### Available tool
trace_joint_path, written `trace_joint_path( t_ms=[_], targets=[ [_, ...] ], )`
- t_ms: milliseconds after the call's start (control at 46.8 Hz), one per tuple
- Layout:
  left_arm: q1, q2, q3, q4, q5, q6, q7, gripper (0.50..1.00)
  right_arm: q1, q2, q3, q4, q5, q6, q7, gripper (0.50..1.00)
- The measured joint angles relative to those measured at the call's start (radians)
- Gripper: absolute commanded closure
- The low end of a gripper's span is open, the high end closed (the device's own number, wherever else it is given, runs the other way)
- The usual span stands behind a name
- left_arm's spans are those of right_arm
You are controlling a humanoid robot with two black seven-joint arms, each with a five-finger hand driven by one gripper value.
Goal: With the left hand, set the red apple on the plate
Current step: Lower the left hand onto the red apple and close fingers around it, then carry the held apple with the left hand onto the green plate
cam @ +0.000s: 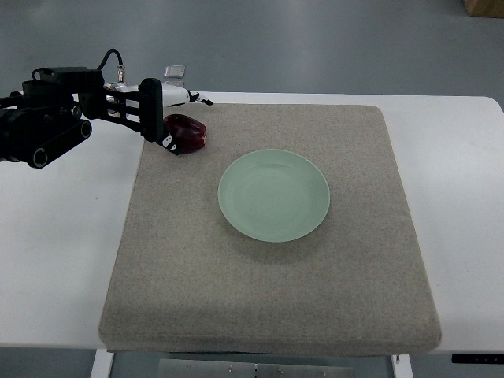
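Observation:
A dark red apple [189, 132] rests on the far left corner of the grey mat [268, 283]. My left hand [181, 120] reaches in from the left edge and sits against the apple's left side. Its white fingers [179, 96] stretch out behind the apple, and the thumb tip [168, 142] is at the apple's near left side. The fingers look spread rather than closed around the apple, which still lies on the mat. A pale green plate [273, 194] lies empty in the middle of the mat, to the right of and nearer than the apple. The right arm does not show.
The mat covers most of a white table [63, 252]. A small clear object [175, 73] stands at the table's far edge behind the hand. A cardboard box corner [484, 6] shows at the top right, on the floor beyond.

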Motion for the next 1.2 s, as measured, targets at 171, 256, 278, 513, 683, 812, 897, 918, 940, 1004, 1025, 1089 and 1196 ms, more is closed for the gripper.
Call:
trace_joint_path(
  t_ms=[171,256,278,513,683,812,897,918,940,1004,1025,1089,1196],
  targets=[
    [-0.001,0.001,0.023,0.010,-0.001,-0.005,-0.001,0.636,0.000,0.000,0.000,0.000,0.000,0.000,0.000,0.536],
    [-0.001,0.002,0.024,0.012,-0.001,-0.005,-0.001,0.679,0.000,0.000,0.000,0.000,0.000,0.000,0.000,0.536],
    [-0.001,0.002,0.025,0.012,-0.001,-0.005,-0.001,0.684,0.000,0.000,0.000,0.000,0.000,0.000,0.000,0.536],
    [-0.003,0.000,0.023,0.012,-0.003,-0.005,-0.001,0.943,0.000,0.000,0.000,0.000,0.000,0.000,0.000,0.536],
    [-0.003,0.000,0.022,0.017,-0.004,-0.005,0.000,1.000,0.000,0.000,0.000,0.000,0.000,0.000,0.000,0.536],
    [-0.004,0.000,0.020,0.017,-0.009,-0.005,0.001,1.000,0.000,0.000,0.000,0.000,0.000,0.000,0.000,0.536],
    [-0.005,0.000,0.015,0.016,-0.016,-0.005,0.001,1.000,0.000,0.000,0.000,0.000,0.000,0.000,0.000,0.536],
    [-0.006,0.000,0.013,0.015,-0.017,-0.005,0.001,1.000,0.000,0.000,0.000,0.000,0.000,0.000,0.000,0.536],
    [-0.007,0.001,0.012,0.012,-0.018,-0.005,0.001,1.000,0.000,0.000,0.000,0.000,0.000,0.000,0.000,0.536],
    [-0.008,0.001,0.011,0.007,-0.018,-0.005,0.000,1.000,0.000,0.000,0.000,0.000,0.000,0.000,0.000,0.536],
    [-0.009,0.001,0.010,0.005,-0.018,-0.005,0.000,1.000,0.000,0.000,0.000,0.000,0.000,0.000,0.000,0.536],
    [-0.016,0.001,0.006,-0.007,-0.018,-0.004,0.000,1.000,0.000,0.000,0.000,0.000,0.000,0.000,0.000,0.536],
    [-0.023,0.000,-0.014,-0.059,-0.018,-0.002,-0.005,1.000,0.000,0.000,0.000,0.000,0.000,0.000,0.000,0.536]
  ],
)
